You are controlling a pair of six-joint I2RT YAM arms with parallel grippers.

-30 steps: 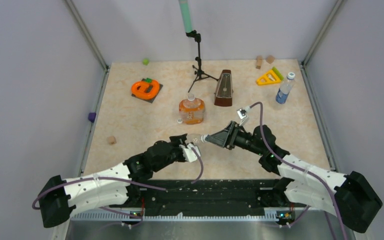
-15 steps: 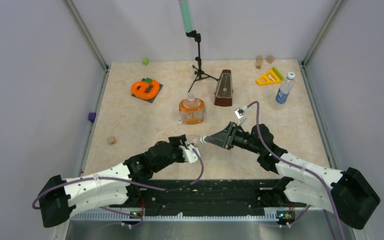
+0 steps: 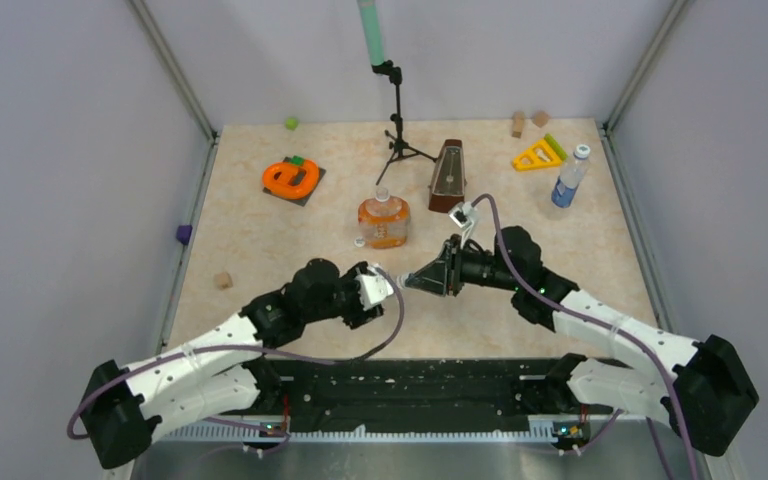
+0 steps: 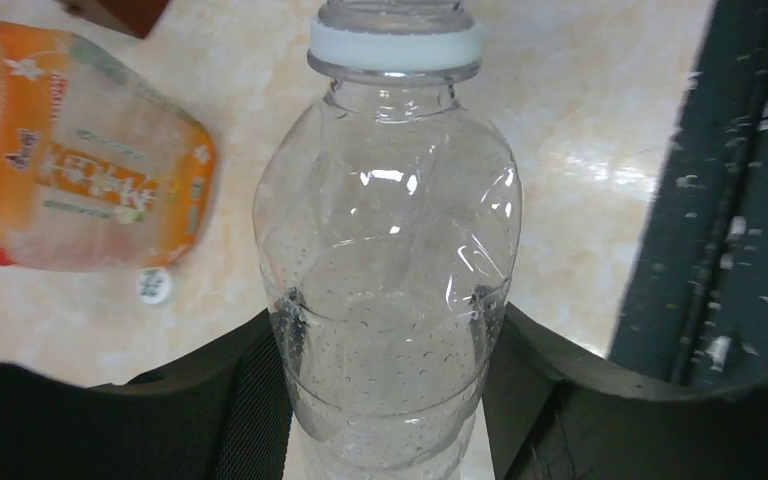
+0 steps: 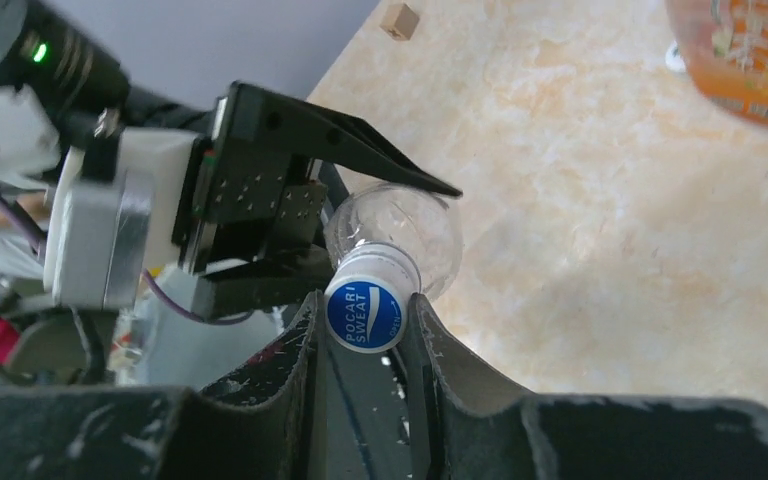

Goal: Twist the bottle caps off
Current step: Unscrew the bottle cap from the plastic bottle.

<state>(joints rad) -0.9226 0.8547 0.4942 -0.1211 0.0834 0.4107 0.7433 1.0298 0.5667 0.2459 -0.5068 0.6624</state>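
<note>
My left gripper (image 4: 388,330) is shut on the body of the plain clear bottle (image 4: 390,230), which it holds tilted above the table. The bottle's blue-topped cap (image 5: 365,315) points at my right gripper (image 5: 365,305), whose fingers are shut on the cap's sides. In the top view the two grippers meet near the table's middle, left gripper (image 3: 380,287) and right gripper (image 3: 407,283). The squat orange bottle (image 3: 383,222) stands just beyond them with a bare neck. A loose white cap (image 4: 154,286) lies beside it. The blue-label bottle (image 3: 567,180) stands at the far right with its white cap (image 3: 582,151) on.
A brown metronome (image 3: 448,177) and a black tripod stand (image 3: 397,120) are behind the orange bottle. An orange ring shape (image 3: 291,178) lies back left and a yellow triangle (image 3: 537,155) back right. Small wooden blocks (image 3: 223,281) are scattered about. A black rail (image 3: 410,385) runs along the near edge.
My right gripper has closed on the blue cap. My left gripper has shifted a little toward the near edge with the bottle, and the right wrist has turned.
</note>
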